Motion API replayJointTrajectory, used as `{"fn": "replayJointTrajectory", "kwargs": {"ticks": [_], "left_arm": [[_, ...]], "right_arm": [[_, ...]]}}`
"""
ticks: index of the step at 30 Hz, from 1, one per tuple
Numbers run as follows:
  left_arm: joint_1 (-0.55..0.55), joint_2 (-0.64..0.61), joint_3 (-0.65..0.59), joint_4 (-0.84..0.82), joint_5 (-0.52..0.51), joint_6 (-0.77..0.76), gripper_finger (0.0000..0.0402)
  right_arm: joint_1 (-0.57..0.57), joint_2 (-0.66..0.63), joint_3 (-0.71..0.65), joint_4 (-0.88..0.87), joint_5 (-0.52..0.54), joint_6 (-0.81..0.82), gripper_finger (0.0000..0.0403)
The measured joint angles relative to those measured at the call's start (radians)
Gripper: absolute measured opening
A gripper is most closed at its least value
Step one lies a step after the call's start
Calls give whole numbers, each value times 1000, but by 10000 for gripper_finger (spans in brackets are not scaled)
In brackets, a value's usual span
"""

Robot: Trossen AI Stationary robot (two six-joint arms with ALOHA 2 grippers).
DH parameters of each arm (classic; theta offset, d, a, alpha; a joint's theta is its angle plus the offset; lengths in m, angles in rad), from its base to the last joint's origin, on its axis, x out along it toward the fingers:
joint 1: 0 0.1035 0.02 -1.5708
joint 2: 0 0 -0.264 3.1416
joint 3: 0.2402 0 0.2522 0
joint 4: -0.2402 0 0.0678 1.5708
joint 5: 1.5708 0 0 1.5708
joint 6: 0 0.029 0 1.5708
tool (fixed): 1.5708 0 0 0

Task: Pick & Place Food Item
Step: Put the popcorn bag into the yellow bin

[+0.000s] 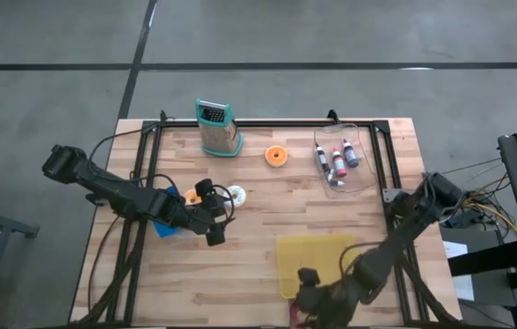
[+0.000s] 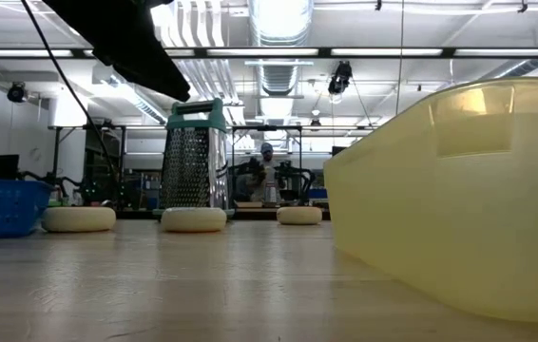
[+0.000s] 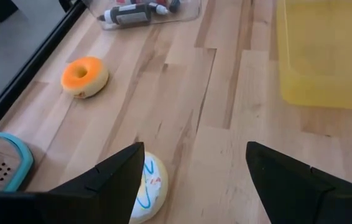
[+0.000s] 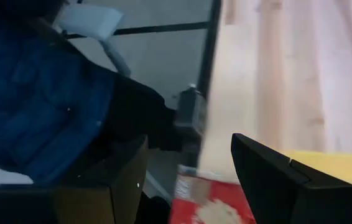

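A white donut with blue icing (image 3: pixel 148 190) lies flat on the wooden table (image 1: pixel 258 228), close beside one finger of my left gripper (image 3: pixel 194 180). That gripper (image 1: pixel 216 215) hovers open over the table's left middle with nothing between its fingers. An orange donut (image 1: pixel 278 156) lies farther back, and another orange one (image 1: pixel 190 195) lies by the left arm. My right gripper (image 1: pixel 302 291) hangs open at the table's near edge, beside the yellow bin (image 1: pixel 315 263), over a red package (image 4: pixel 213 202).
A teal-framed grater (image 1: pixel 215 128) stands at the far edge. A clear tray with small bottles (image 1: pixel 341 163) is at the far right. A blue basket (image 1: pixel 165 224) sits under the left arm. A person in a blue jacket (image 4: pixel 39 93) is beyond the near edge.
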Motion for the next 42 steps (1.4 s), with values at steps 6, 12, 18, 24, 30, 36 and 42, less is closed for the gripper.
{"fn": "replayJointTrajectory", "kwargs": {"ticks": [6, 12, 18, 24, 30, 36, 42], "left_arm": [[0, 0, 0, -1, 21, 0, 287], [0, 0, 0, -4, 26, 0, 287], [0, 0, 0, -4, 27, 0, 287], [0, 0, 0, -4, 26, 0, 287], [1, 0, 0, -4, 26, 0, 287], [1, 0, 0, -4, 26, 0, 287], [1, 0, 0, -4, 26, 0, 287]], "right_arm": [[30, 139, 224, -220, 0, 27, 226], [31, 271, 434, -492, 1, 262, 226], [34, 391, 589, -640, -3, 341, 226], [36, 486, 703, -652, -80, 375, 226], [39, 534, 779, -733, -96, 398, 226], [46, 534, 756, -786, -97, 462, 226], [56, 536, 716, -783, -98, 488, 226]]}}
